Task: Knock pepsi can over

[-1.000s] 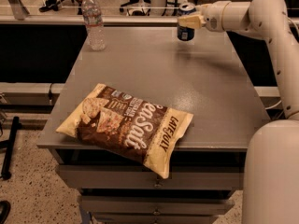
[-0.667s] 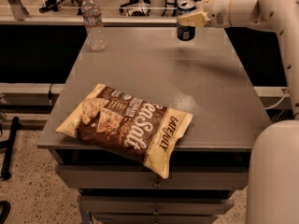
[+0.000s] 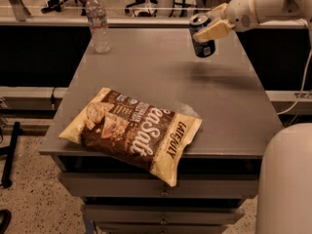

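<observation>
The pepsi can [image 3: 204,45] is dark blue with a silver top. It is at the far right of the grey table [image 3: 146,72], tilted with its top leaning left, and seems to hang just above the surface, with its shadow below it. My gripper [image 3: 208,27] reaches in from the upper right on the white arm [image 3: 263,4]. It is shut on the can, with one tan finger [image 3: 214,31] across the can's front and the other behind it.
A clear water bottle [image 3: 99,22] stands at the table's far left corner. A brown and cream chip bag [image 3: 134,130] lies at the front, overhanging the edge. Drawers sit below the tabletop. My white base [image 3: 287,179] is at the lower right.
The can has tipped from upright to leaning left and has come slightly toward the table's middle and up, still in my gripper. The bottle and chip bag have not moved.
</observation>
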`<state>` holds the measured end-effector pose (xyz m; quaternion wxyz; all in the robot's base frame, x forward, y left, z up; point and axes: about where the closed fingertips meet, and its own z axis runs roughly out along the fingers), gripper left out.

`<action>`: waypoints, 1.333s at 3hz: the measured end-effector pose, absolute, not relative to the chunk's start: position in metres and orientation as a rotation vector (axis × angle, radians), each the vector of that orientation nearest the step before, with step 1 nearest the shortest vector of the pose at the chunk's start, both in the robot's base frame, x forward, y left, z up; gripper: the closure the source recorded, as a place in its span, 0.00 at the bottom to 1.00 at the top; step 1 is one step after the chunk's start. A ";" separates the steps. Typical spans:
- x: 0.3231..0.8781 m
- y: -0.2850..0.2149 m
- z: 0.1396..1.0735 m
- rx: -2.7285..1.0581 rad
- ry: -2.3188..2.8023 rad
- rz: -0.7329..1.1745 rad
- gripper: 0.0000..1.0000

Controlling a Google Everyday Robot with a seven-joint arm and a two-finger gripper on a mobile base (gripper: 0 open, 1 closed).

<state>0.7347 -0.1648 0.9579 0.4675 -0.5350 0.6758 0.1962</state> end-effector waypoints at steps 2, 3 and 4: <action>0.693 -0.189 0.952 -1.686 1.685 0.255 1.00; 0.690 -0.190 0.943 -1.856 1.677 0.110 1.00; 0.686 -0.183 0.905 -2.102 1.659 -0.030 0.96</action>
